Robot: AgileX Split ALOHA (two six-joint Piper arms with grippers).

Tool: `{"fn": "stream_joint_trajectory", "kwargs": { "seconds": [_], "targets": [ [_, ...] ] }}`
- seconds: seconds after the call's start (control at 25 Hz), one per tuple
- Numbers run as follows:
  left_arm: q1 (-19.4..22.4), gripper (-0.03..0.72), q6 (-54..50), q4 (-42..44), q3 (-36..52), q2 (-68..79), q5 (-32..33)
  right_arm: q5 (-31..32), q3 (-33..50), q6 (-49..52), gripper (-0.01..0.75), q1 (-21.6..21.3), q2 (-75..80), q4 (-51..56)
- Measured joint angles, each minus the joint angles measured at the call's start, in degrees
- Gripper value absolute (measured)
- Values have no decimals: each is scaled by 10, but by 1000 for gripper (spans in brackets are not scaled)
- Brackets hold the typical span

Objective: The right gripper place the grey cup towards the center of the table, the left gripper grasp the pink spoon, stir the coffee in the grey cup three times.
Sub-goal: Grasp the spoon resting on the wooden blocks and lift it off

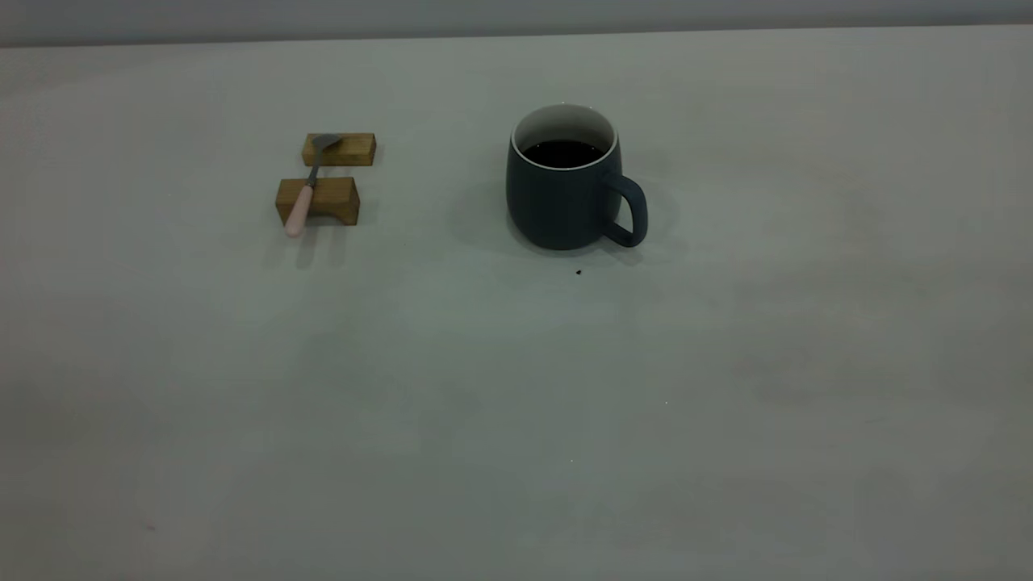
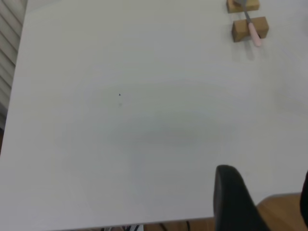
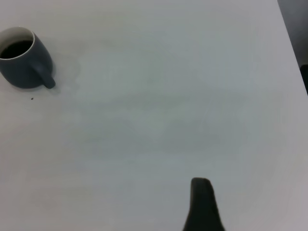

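Right gripper [image 3: 202, 204], jaw state can't tell, sits well away from grey cup [image 1: 565, 190]; handle faces its side, w/ coffee [image 1: 563, 153] inside.

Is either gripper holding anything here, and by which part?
Nothing is held. The pink spoon lies across two wooden blocks, and the grey cup stands alone.

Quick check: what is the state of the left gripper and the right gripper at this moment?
Left gripper: holding nothing; part open.
Right gripper: holding nothing; only one finger shows, so open or shut cannot be told.
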Motion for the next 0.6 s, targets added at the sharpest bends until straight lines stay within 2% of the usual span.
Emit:
{"fn": "stream_joint_trajectory", "kwargs": {
  "seconds": [0.2,0.44,0.6],
  "targets": [
    [0,451,-47,29,-14,43,-40,0,0,0,588,0,0,0],
    [0,601,-122,84,-64,268,-127,0,0,0,588,0,0,0],
    [0,639,-182,95,-108,443,-184,0,0,0,588,0,0,0]
  ]
}}
